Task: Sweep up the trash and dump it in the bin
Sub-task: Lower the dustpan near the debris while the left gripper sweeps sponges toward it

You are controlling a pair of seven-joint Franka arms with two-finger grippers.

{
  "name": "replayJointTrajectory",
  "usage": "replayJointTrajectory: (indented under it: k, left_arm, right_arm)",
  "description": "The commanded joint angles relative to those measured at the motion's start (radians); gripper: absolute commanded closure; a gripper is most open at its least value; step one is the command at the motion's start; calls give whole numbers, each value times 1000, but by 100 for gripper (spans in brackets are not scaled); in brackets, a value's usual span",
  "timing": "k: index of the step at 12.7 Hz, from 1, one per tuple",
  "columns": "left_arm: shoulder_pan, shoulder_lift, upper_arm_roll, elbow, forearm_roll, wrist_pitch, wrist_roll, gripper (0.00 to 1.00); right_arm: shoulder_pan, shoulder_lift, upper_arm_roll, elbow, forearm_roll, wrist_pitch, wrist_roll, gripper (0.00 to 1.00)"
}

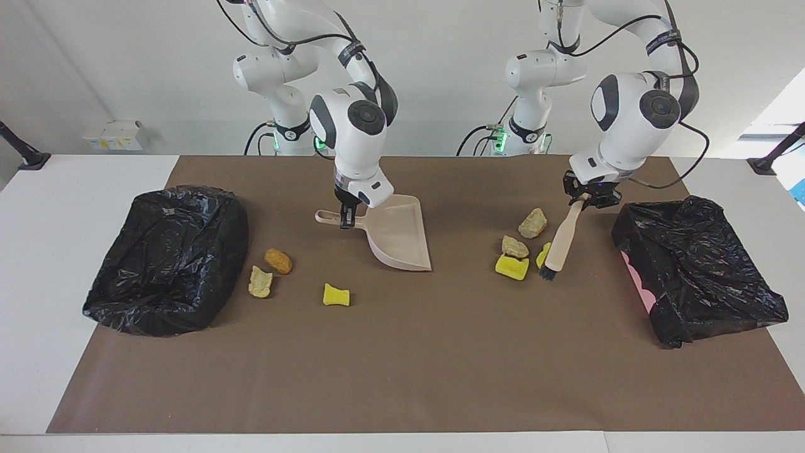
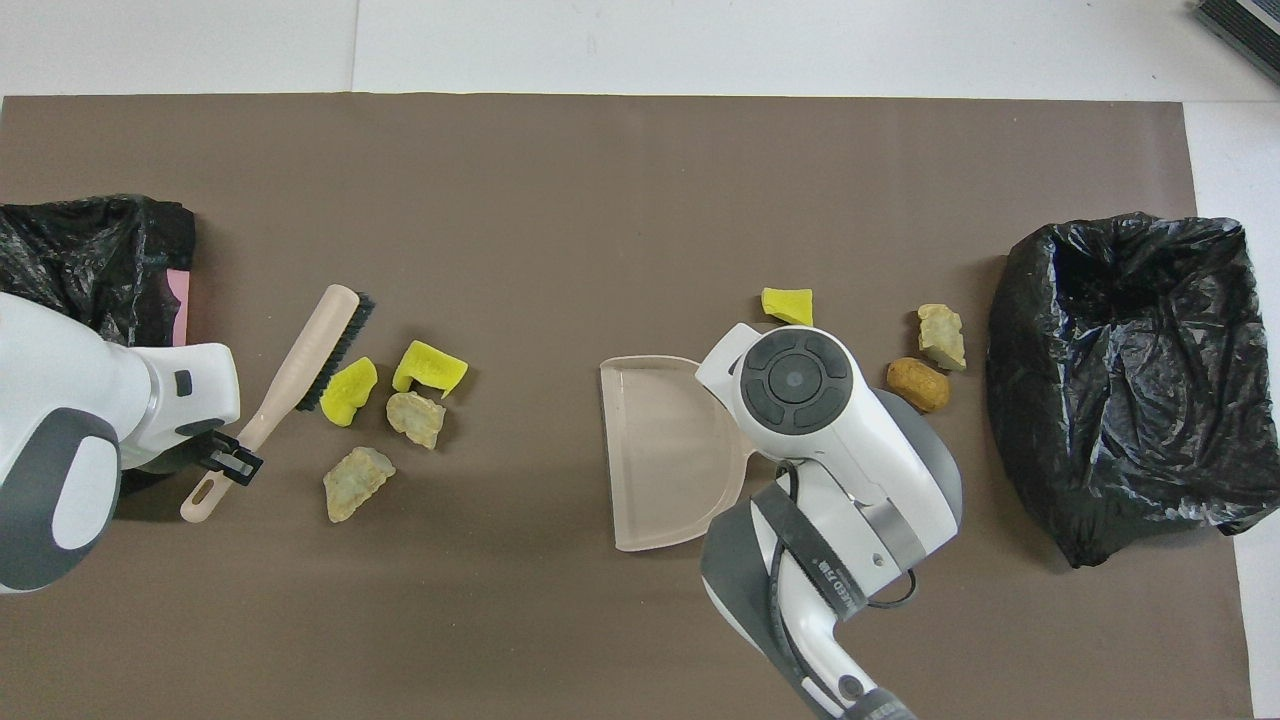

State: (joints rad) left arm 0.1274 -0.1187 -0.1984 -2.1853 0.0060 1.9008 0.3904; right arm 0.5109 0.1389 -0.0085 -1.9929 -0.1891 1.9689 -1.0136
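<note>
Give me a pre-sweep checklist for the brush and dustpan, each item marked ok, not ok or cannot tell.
1. Left pincer holds the brush by its handle: ok.
2. Brush bristles down on the mat beside the four scraps at the left arm's end: ok.
3. Right pincer grips the dustpan handle: ok.
4. Dustpan close to those four scraps to catch them: not ok, it lies apart, near the table's middle.
5. Three scraps lie loose by the right arm's bin, untouched: ok.
6. Both bins open at the top, including the left arm's bin: cannot tell.
</note>
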Motion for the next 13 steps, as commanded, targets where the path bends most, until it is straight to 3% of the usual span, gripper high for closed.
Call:
replayJointTrajectory:
  k: [1, 6, 13]
  left_arm:
    - [0, -27, 22, -14, 55, -14, -165, 100]
    - [-18, 4, 33, -63, 137, -9, -254, 100]
    - [-218, 22, 24, -113, 99, 14, -470, 100]
  right_arm:
    - [3, -9, 1, -18, -30, 14, 36, 100]
    - [3, -9, 1, -27, -30, 18, 46, 100]
    - [18, -7, 2, -35, -35, 19, 101, 100]
